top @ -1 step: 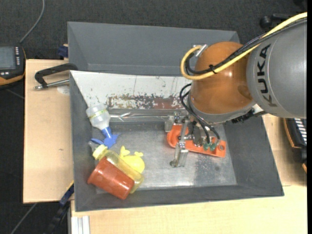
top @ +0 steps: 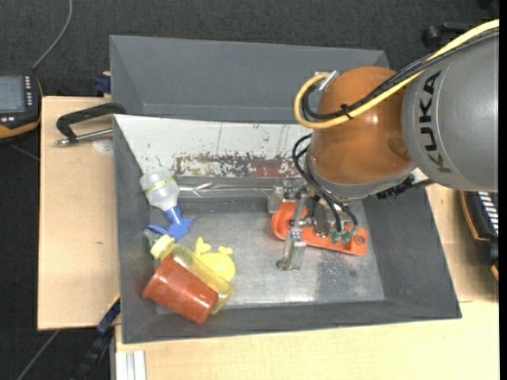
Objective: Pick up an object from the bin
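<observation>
Orange and flat, a plastic piece (top: 355,243) lies on the grey metal floor of the bin (top: 253,274), right of the middle and not far from the back wall. It is the thing I hang over. My fingers (top: 291,252) stand at its left end. The one grey tip I can make out is just off the piece's near-left edge, at or almost at the floor. Whether they are wide or narrow I cannot tell, because my own wrist and its cables cover the place where they part. I see nothing gripped between them.

The piece looks low and thin. I judge that a grasp must go right down to the floor and take it across a narrow edge. That may be why I am set at its end and not over its broad middle. On smooth metal it could slide instead of lifting.

Well apart, in the near-left corner, the rest lies heaped. A red cup (top: 181,293) is on its side with a yellow toy (top: 215,261) against it, and a clear and blue plastic thing (top: 162,190) lies beyond them by the left wall. Crowded so, they leave little room. The orange piece lies alone with bare floor around it, and I judge it the easier pick.
</observation>
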Controlling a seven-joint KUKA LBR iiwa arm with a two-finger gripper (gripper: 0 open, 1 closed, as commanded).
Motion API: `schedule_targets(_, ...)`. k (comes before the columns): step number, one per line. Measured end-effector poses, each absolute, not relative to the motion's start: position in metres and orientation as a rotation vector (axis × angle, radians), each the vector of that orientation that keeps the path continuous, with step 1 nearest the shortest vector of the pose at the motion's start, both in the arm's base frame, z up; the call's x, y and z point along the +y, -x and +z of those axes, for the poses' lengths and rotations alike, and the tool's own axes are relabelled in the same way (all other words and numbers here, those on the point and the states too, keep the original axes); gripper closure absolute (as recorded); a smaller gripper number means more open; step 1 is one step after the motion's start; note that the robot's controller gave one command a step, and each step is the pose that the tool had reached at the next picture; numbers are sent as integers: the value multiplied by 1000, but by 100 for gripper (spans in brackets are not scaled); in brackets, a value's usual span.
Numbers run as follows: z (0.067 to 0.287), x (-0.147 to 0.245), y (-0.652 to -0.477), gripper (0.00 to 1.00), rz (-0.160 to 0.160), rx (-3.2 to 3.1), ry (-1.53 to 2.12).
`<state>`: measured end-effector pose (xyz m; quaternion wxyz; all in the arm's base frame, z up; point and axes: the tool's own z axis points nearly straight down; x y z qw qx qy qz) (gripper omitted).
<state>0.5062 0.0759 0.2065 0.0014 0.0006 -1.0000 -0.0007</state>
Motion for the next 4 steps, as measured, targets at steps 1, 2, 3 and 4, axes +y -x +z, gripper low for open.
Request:
schedule_targets(1,200,60,-504,0,-3,-3139,-91)
schedule_targets(2,164,37,-518,0,-4,-3144,19)
schedule_targets(3,105,-8,-510,0,-4,-3143,-75)
schedule_targets(4,72,-37,-541,100,-6,-3149,66)
